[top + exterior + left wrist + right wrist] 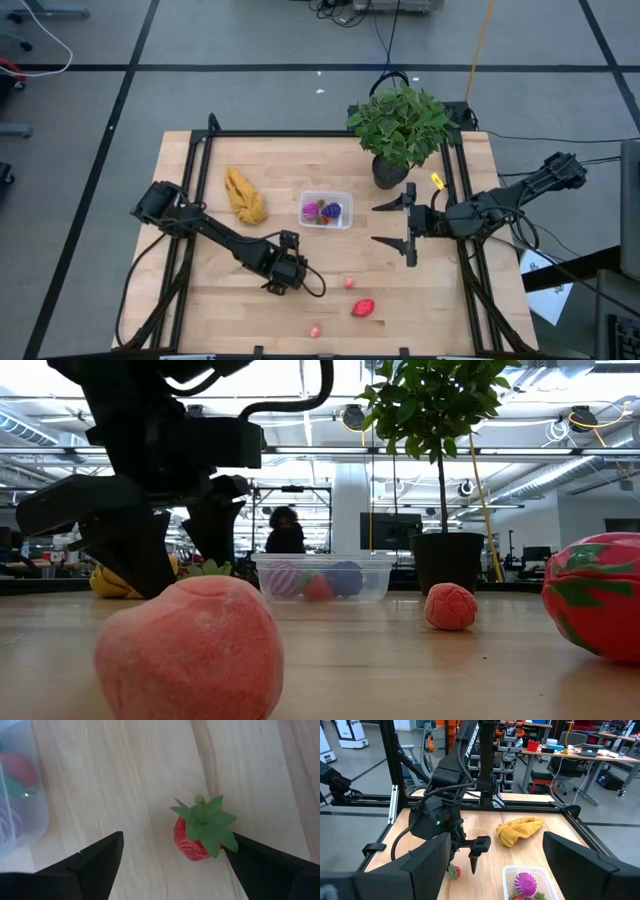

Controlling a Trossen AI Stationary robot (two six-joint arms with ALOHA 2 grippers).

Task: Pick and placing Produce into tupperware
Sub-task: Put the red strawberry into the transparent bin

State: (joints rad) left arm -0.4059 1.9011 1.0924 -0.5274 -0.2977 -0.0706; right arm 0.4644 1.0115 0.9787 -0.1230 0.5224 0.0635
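Nearest the table's front edge, 3 red and pink produce pieces (pixel 363 308) lie loose. Beyond them, the left gripper (pixel 172 857) spreads wide around a strawberry (pixel 192 840). Farther back sits the tupperware (pixel 326 209), holding produce; beside it, the right gripper (pixel 409 225) gapes empty.

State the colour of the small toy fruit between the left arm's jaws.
Red toy strawberry with a green leafy top, clearest in the left wrist view.
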